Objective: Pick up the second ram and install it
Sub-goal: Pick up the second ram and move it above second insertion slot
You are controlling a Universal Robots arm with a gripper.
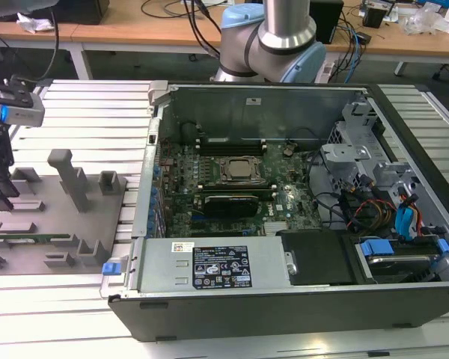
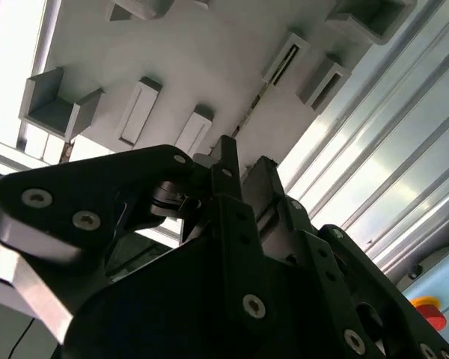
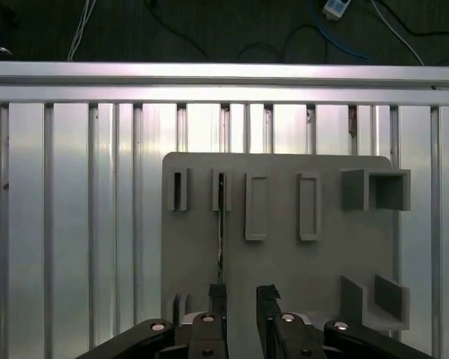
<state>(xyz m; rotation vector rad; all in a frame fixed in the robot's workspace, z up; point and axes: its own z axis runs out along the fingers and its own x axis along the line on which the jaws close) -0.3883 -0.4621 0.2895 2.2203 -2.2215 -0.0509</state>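
Claw (image 3: 242, 299) open, fingers apart w/ nothing between, hovering over grey tray (image 3: 322, 262) on slatted counter (image 3: 60, 224). Thin green second ram (image 3: 220, 232) stands on edge in the tray's narrow slots, in line w/ one fingertip (image 3: 218, 293), not between the two. You've got bare slats along both long tray edges; upright blocks crowd one end. Open PC case (image 1: 284, 318) sits well apart, toward the exterior view's right.
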